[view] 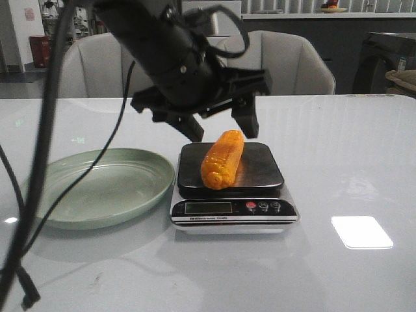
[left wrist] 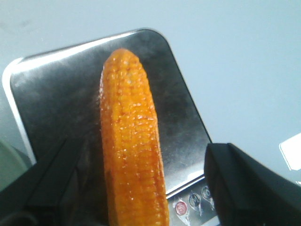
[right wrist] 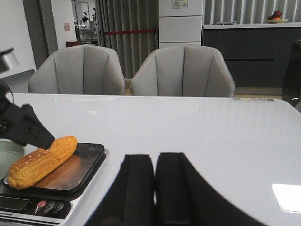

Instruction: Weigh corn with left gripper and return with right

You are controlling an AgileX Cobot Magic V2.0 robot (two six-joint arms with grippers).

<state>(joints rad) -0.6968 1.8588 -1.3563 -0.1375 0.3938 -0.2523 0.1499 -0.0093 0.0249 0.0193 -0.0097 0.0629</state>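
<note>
The orange-yellow corn [view: 223,159] lies lengthwise on the dark platform of a small kitchen scale [view: 261,170]. My left gripper [view: 220,123] hangs just above and behind the corn's far end, jaws open wide, holding nothing. In the left wrist view the corn [left wrist: 129,141] lies between the two spread fingers [left wrist: 244,186] without touching them, on the scale [left wrist: 51,94]. My right gripper [right wrist: 155,165] is shut and empty, well above the table to the right of the scale [right wrist: 82,162]; the corn [right wrist: 42,160] shows there too. The right gripper is out of the front view.
A green plate [view: 123,195] sits left of the scale, touching or nearly touching it. The left arm's black cables [view: 39,162] hang over the table's left side. Two grey chairs [right wrist: 181,70] stand behind the table.
</note>
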